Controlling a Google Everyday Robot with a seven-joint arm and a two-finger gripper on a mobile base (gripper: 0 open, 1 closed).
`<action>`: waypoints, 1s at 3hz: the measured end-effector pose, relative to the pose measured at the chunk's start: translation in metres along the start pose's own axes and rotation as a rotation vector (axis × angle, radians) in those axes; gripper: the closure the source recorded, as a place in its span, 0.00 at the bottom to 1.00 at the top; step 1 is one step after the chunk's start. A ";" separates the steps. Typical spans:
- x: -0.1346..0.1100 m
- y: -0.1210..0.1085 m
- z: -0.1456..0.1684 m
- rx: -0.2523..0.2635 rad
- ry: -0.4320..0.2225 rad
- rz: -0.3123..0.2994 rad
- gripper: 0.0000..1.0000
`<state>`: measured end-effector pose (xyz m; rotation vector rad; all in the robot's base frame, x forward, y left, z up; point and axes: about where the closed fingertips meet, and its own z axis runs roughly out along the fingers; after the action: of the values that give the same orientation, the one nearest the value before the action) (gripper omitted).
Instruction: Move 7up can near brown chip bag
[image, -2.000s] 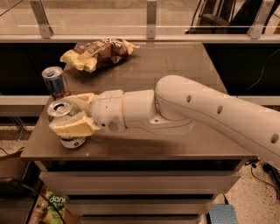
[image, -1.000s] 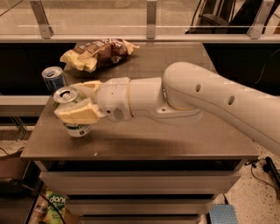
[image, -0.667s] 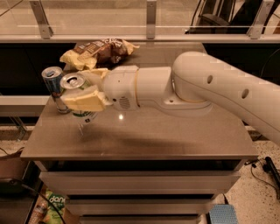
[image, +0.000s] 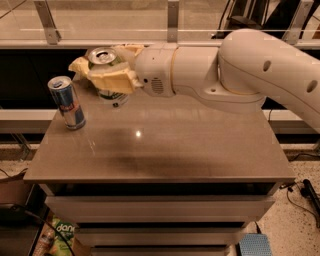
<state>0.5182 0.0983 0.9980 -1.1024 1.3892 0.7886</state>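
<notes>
One 7up can (image: 102, 55) — clamped in the gripper (image: 107, 75) — was being carried above the table, toward the bag (image: 77, 66); lowering and release remained.

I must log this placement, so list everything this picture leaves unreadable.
- brown chip bag: camera view, only a pale yellow end shows at the far left of the table; the gripper and can cover the rest.
- 7up can: the gripper, shut on it at the far left, covers most of its side.
- Gap between can and bag: hidden behind the gripper.
- arm: cut off by the right edge.
</notes>
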 end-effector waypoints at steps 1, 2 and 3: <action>-0.012 -0.034 -0.010 0.074 0.010 -0.003 1.00; -0.013 -0.067 -0.016 0.121 0.014 0.003 1.00; -0.005 -0.097 -0.020 0.145 0.013 0.017 1.00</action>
<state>0.6010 0.0482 1.0187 -0.9861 1.4444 0.6827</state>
